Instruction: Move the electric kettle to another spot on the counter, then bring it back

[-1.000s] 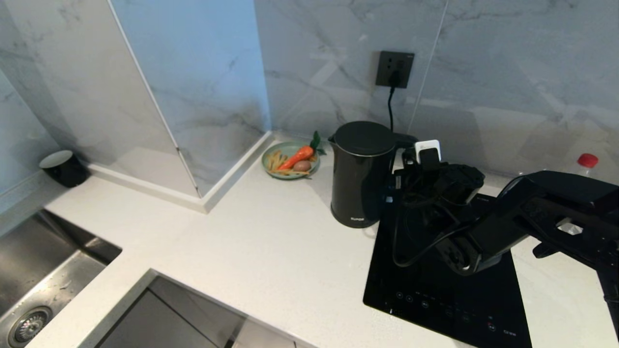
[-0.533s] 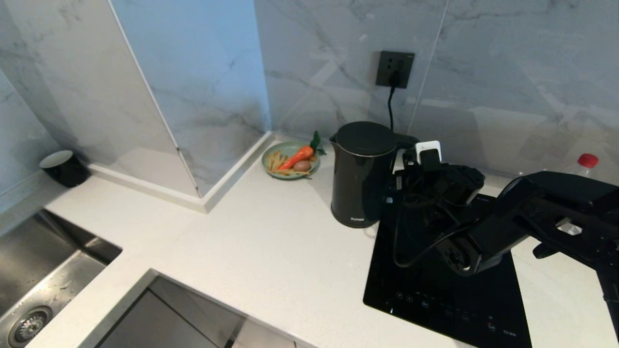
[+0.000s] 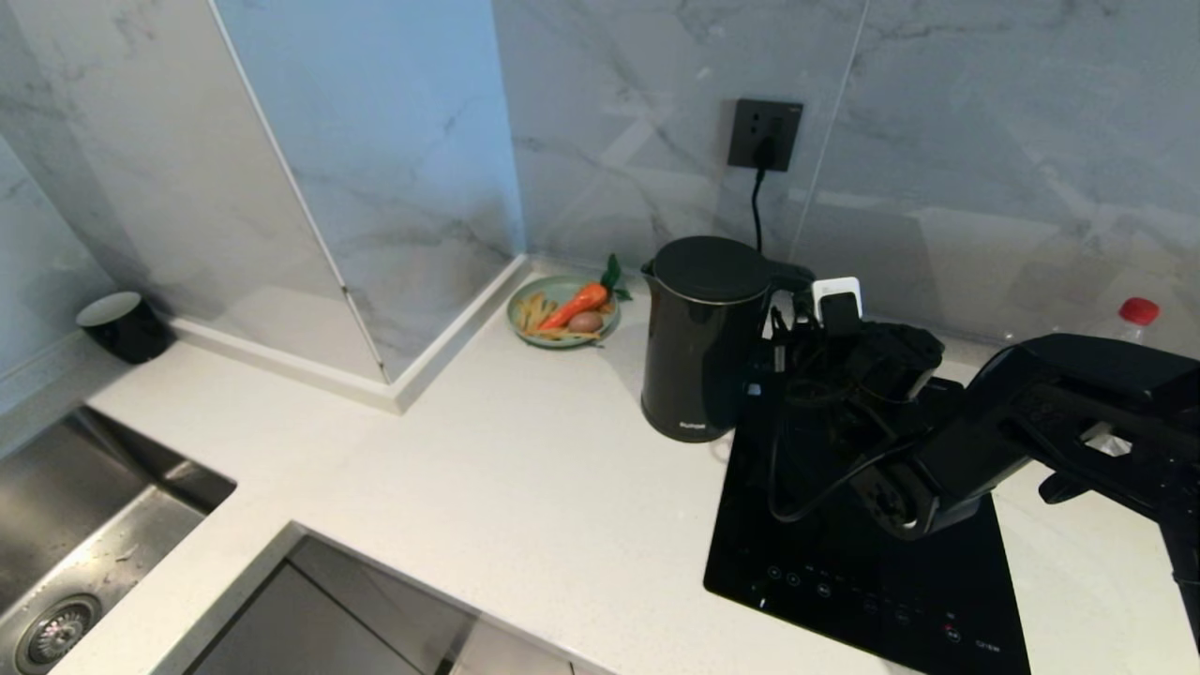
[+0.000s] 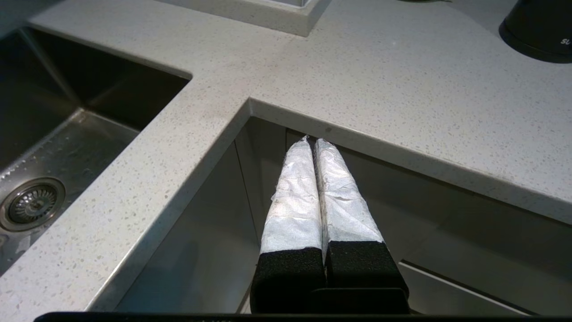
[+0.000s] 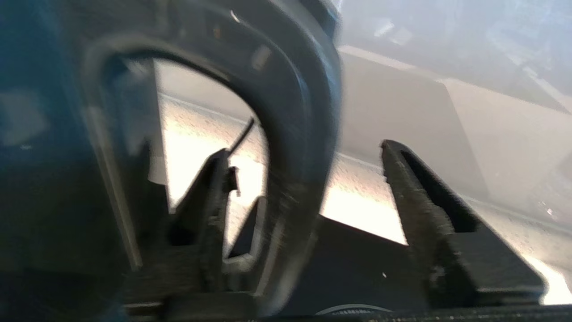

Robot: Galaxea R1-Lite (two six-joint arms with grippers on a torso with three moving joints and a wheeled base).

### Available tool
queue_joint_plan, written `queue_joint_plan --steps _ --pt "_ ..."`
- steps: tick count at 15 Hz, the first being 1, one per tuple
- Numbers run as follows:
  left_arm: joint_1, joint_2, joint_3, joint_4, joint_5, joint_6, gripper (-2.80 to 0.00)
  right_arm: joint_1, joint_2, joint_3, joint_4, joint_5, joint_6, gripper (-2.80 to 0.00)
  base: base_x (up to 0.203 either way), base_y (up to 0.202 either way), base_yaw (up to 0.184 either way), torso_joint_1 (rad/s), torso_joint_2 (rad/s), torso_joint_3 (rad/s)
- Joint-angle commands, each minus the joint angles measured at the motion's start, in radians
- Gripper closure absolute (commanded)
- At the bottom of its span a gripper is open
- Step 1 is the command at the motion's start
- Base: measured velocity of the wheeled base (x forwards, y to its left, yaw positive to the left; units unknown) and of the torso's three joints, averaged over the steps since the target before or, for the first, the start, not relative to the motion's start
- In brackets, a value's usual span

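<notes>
Seen from the head, one electric kettle (image 3: 705, 337) stood upright on the white table (image 3: 525, 487), close to the back wall and touching the 10 o'clock corner of the black cooktop (image 3: 844, 572). The right arm reached in from 3 o'clock over the cooktop, and its wrist hid the right gripper (image 3: 783, 352) at the kettle's handle side. Only the right wrist view showed the grip itself: the two dark fingers (image 5: 210, 201) stood apart with the kettle's loop handle (image 5: 304, 134) between them, one finger inside the loop and the other outside; the blur there made contact hard to judge, though a gap seemed to remain on the outer side. The left gripper (image 4: 313, 142) appeared only in the left wrist view, its two white-wrapped fingers pressed together, empty, hanging before the cabinet front under the table edge, with the kettle's base far off at 1 o'clock. The head view alone gave the rest: one green plate (image 3: 562, 311) of toy food at 10 o'clock of the kettle, one black cup (image 3: 120, 323) far at 9 o'clock, one wall socket (image 3: 766, 134) with one cord (image 3: 757, 211) above the kettle, and one red-capped bottle (image 3: 1136, 314) at 3 o'clock. One steel sink (image 3: 66, 544) showed in both the head and left wrist views.
</notes>
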Motion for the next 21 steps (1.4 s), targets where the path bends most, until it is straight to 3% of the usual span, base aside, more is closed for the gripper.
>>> queue_joint_plan --steps 1,21 --pt "0.000 0.001 0.000 0.000 0.000 -0.001 0.00 0.000 -0.006 0.024 -0.009 -0.003 0.002 -2.80 0.000 0.000 0.000 0.000 0.00 0.000" --pt "0.000 0.000 0.000 0.000 0.000 -0.001 0.00 0.041 -0.122 0.224 -0.009 -0.024 0.041 -2.80 0.000 0.000 0.000 0.000 0.00 0.000"
